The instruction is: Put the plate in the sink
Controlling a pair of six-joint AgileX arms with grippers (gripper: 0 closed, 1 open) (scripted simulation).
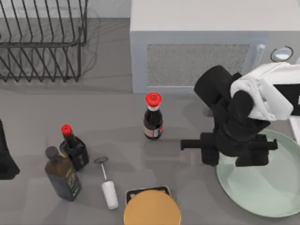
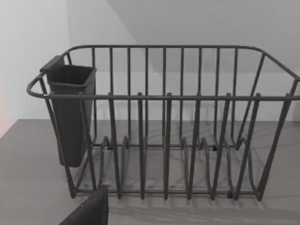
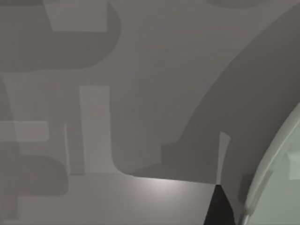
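Hovering right gripper (image 1: pixel 228 150) overlaps plate's (image 1: pixel 262 187) left rim.

Bare table (image 1: pixel 112 103) lies open ahead of my right gripper (image 1: pixel 229 147); the red-capped bottle (image 1: pixel 153 123) and the microwave (image 1: pixel 197 47) at the rear edge bound it.

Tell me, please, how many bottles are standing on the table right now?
3: one red-capped bottle mid-table before the microwave, another red-capped bottle at left, and a dark-capped bottle beside it.
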